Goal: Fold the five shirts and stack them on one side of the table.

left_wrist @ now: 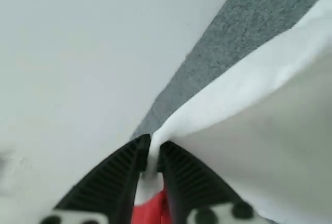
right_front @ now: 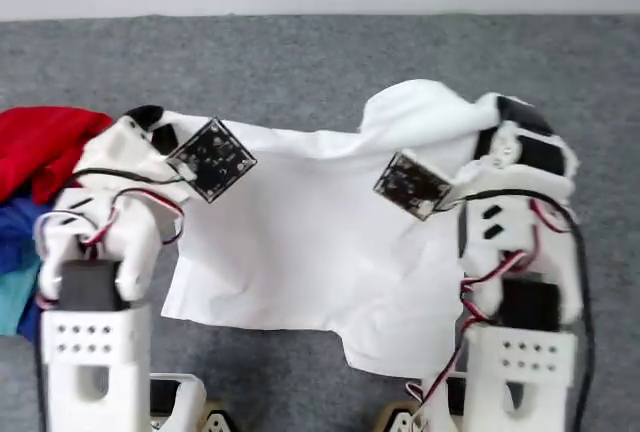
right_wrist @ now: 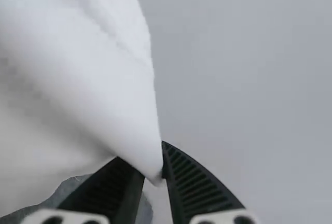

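A white shirt (right_front: 300,232) hangs lifted over the grey table, stretched between both arms. My left gripper (right_front: 150,122) is shut on its far left corner; in the left wrist view the black fingers (left_wrist: 122,175) pinch the white shirt's edge (left_wrist: 244,94), with red cloth showing between them. My right gripper (right_front: 505,112) is shut on the far right corner, where the white shirt (right_wrist: 78,79) bunches into a fold between the ribbed fingers (right_wrist: 189,182). A pile of other shirts, red (right_front: 40,147) over blue (right_front: 15,237) and teal, lies at the left edge.
The grey carpeted table (right_front: 300,62) runs to a pale wall at the back. Both arm bases (right_front: 95,352) stand at the front edge. Bare table lies behind the shirt and between the bases.
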`<state>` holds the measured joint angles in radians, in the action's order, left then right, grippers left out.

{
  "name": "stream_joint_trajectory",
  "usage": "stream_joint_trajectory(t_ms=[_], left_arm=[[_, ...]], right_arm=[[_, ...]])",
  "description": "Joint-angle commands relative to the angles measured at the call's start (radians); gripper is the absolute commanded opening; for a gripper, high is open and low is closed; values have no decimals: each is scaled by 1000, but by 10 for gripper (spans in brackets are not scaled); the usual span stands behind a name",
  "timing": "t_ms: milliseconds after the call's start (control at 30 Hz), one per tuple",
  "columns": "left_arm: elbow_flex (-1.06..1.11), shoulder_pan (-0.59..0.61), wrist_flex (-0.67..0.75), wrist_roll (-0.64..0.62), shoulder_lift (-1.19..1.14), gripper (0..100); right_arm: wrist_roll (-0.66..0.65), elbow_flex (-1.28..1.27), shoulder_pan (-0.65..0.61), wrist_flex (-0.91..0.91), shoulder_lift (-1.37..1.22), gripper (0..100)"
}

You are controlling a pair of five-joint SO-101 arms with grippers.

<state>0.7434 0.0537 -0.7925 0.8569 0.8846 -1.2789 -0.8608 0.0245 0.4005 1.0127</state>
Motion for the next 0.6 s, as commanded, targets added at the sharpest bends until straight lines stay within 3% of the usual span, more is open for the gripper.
stream_joint_trajectory(t_ms=[0, 233, 567], left_arm=[[127, 8, 247, 94, -3, 14], [154, 12, 327, 127, -54, 14], [-220, 44, 336, 124, -485, 14]], right_arm=[[2, -49, -25, -249, -61, 10], [2, 40, -25, -472, -325, 10], [5, 296, -25, -487, -622, 10]])
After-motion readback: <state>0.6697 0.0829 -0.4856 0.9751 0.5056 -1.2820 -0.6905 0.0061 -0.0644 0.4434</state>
